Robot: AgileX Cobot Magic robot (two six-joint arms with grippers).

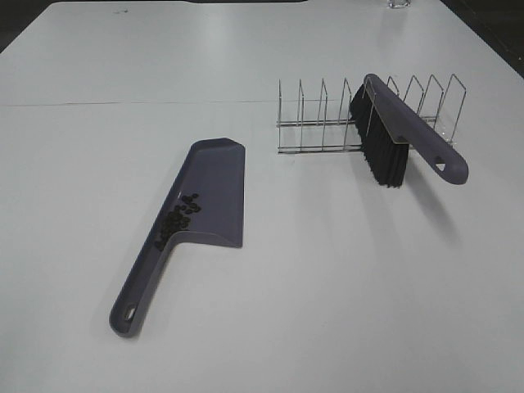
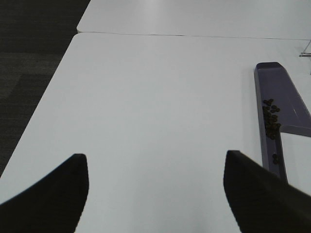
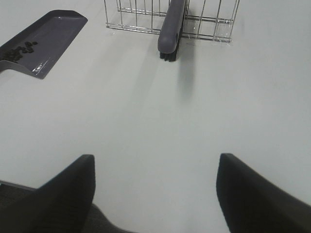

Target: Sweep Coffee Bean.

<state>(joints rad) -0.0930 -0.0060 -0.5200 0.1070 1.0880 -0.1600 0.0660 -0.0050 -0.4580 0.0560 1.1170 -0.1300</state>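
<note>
The purple-grey dustpan (image 1: 201, 205) lies flat on the white table, its handle toward the front left. The coffee beans (image 1: 178, 218) sit in a dark cluster inside the pan, along its left wall near the handle. They also show in the left wrist view (image 2: 270, 119) and the right wrist view (image 3: 18, 51). The brush (image 1: 401, 135) with black bristles leans in the wire rack (image 1: 327, 123). My left gripper (image 2: 155, 194) is open and empty, left of the dustpan (image 2: 284, 104). My right gripper (image 3: 155, 191) is open and empty, well in front of the brush (image 3: 171, 29). Neither gripper shows in the exterior view.
The wire rack (image 3: 146, 14) stands at the back right of the table. A seam (image 1: 131, 104) crosses the table behind the dustpan. Dark floor (image 2: 29, 58) lies beyond the table's left edge. A small clear object (image 1: 399, 3) stands at the far edge.
</note>
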